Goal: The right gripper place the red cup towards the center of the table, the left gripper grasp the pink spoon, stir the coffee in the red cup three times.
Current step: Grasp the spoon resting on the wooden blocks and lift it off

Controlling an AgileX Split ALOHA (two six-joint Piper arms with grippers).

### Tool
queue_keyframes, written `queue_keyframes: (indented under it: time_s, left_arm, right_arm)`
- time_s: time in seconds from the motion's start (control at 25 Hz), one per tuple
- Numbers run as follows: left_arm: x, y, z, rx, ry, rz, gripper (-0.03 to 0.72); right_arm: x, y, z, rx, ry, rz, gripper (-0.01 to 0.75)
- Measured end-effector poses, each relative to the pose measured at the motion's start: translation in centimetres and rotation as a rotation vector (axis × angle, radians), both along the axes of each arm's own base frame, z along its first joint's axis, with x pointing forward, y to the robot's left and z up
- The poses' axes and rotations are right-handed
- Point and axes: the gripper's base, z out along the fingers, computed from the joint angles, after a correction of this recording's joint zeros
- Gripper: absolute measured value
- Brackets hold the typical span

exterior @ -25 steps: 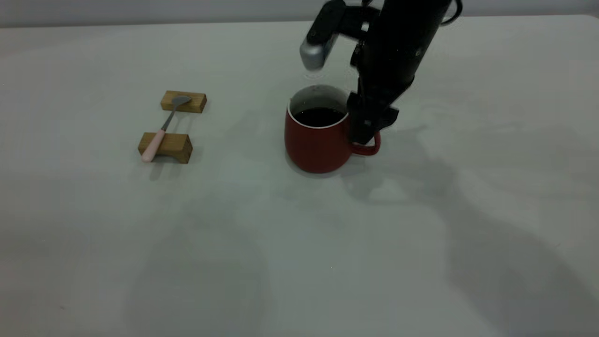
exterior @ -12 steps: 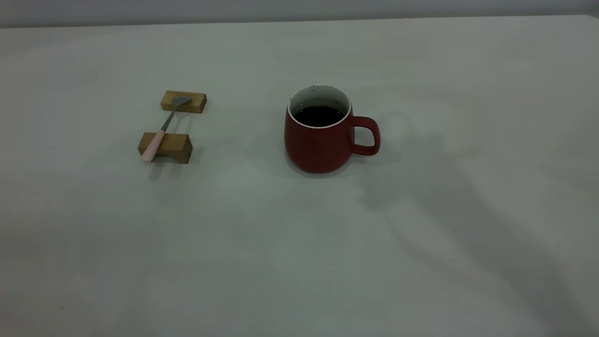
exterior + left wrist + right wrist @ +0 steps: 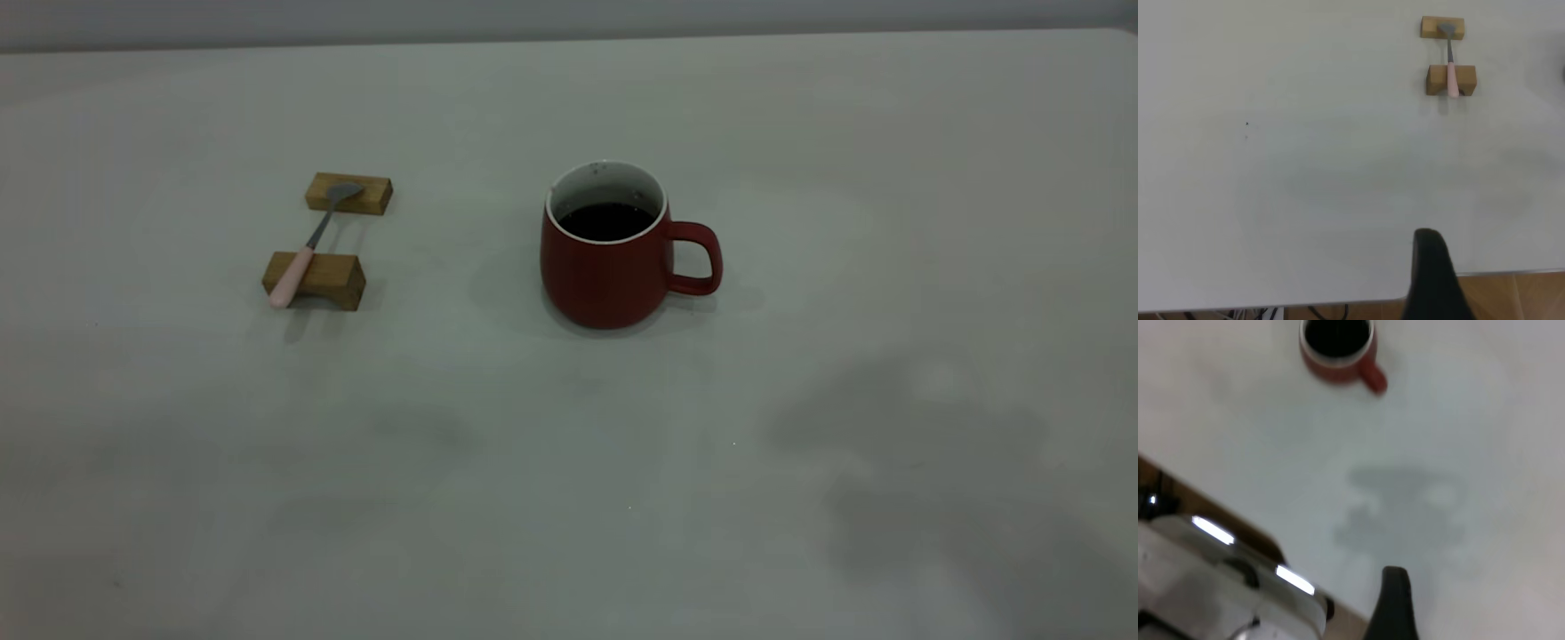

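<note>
The red cup (image 3: 613, 267) stands upright and alone near the middle of the table (image 3: 569, 498), its handle (image 3: 698, 258) pointing right. It holds dark coffee (image 3: 607, 220). The pink spoon (image 3: 307, 249) lies across two wooden blocks at the left. Neither arm shows in the exterior view. In the left wrist view a black tip of my left gripper (image 3: 1431, 280) hangs over the table's edge, far from the spoon (image 3: 1449, 67). In the right wrist view a black tip of my right gripper (image 3: 1395, 607) is high above the table, well away from the cup (image 3: 1331, 360).
Two tan wooden blocks (image 3: 348, 193) (image 3: 316, 278) carry the spoon. A brown floor (image 3: 1511, 297) lies past the table's edge. Pale metal rig parts (image 3: 1225, 587) sit beyond the table's edge in the right wrist view. An arm's shadow (image 3: 925, 462) falls at the front right.
The right arm was at the cup's handle a second ago; it has let go and left the exterior view. Its shadow has slid toward the front right. Cup and spoon stay put.
</note>
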Motion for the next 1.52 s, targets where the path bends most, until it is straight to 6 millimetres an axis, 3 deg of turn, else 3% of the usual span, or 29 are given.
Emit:
queue_keyframes:
  time_s: [0.4,0.68,1.0,1.36,1.52]
  left_arm:
    - [0.0,0.0,0.0,-0.001,0.000,0.001,0.550]
    - [0.0,0.0,0.0,-0.001,0.000,0.001,0.550]
    - [0.0,0.0,0.0,-0.001,0.000,0.001,0.550]
    - [0.0,0.0,0.0,0.000,0.000,0.000,0.550]
    - [0.0,0.0,0.0,0.000,0.000,0.000,0.550]
  right_arm:
    - [-12.3,-6.3,-6.3,0.083,-0.017,-0.167,0.704]
    - [-17.4,-9.0,-9.4,0.179,-0.274,-0.352,0.695]
    - [-20.0,-9.8,-10.8,0.179,-0.457,-0.502,0.681]
    - [-20.4,-9.8,-11.1,0.169,-0.491,-0.563,0.668]
    - [-20.4,-9.8,-11.1,0.169,-0.491,-0.563,0.625]
